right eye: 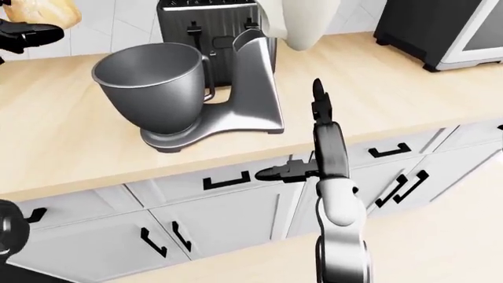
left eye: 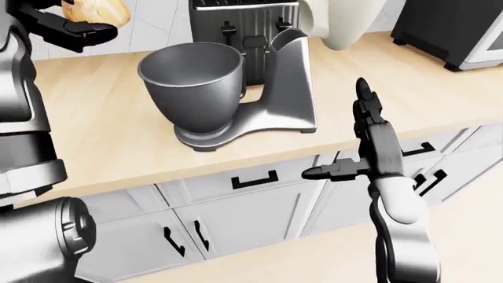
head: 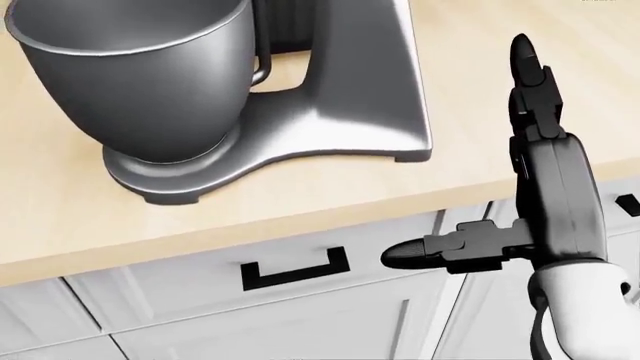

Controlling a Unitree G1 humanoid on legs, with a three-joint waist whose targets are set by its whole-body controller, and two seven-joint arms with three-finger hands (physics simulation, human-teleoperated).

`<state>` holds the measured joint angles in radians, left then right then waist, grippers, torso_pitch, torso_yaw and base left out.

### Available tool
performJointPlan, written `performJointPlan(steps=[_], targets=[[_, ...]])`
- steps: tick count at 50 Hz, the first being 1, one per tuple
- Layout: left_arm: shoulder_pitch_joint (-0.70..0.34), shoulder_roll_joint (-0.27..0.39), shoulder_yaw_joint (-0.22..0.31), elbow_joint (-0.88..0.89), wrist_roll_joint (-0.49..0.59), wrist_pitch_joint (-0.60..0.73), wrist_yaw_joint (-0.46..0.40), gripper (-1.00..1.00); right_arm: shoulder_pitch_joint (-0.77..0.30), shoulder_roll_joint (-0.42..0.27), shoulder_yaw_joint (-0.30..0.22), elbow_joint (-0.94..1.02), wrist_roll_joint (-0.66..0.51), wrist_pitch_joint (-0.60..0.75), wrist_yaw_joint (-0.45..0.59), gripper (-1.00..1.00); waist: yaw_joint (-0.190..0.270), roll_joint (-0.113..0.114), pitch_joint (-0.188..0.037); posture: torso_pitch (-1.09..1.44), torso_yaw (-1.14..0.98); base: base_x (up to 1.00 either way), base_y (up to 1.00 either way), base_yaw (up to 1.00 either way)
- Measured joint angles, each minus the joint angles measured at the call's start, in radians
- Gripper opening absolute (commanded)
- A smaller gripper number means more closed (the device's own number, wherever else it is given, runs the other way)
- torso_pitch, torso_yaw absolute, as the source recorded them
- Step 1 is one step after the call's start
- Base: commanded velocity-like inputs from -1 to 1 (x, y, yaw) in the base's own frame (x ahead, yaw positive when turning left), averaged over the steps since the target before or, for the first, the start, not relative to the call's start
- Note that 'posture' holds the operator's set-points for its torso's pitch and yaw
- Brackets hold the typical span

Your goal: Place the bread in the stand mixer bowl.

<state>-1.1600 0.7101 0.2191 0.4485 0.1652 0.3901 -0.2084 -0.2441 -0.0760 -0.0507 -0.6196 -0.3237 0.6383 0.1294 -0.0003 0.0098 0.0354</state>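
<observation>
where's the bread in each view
Left-eye view: the bread is at the top left corner, held in the left hand, up and left of the mixer bowl.
Right-eye view: top left corner, partly cut off.
Head view: not in it.
Shared landmark: the mixer bowl.

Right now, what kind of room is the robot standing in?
Most likely a kitchen. A stand mixer with a metal bowl sits on a wooden counter, a toaster stands behind it, and white cabinet drawers with black handles run underneath.
</observation>
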Motion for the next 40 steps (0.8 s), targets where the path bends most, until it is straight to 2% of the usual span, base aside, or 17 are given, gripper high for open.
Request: performJointPlan(steps=[18,40], targets=[[-0.123,-0.028,-0.025,0.07,0.053,-0.017,-0.03,-1.0,0.003,-0.001,-0.005,-0.014,-0.004,0.008,0.0,1.0,0.001,-0.005,0.003,0.0,0.0,0.0,0.0,0.0],[-0.22,-0.138,-0.07,0.21,0.093,-0.085,-0.017,-1.0,0.003,-0.005,-0.013,-0.024,0.01,0.014,0.0,1.0,0.002,-0.014,0.004,0.0,0.0,0.0,0.0,0.0]])
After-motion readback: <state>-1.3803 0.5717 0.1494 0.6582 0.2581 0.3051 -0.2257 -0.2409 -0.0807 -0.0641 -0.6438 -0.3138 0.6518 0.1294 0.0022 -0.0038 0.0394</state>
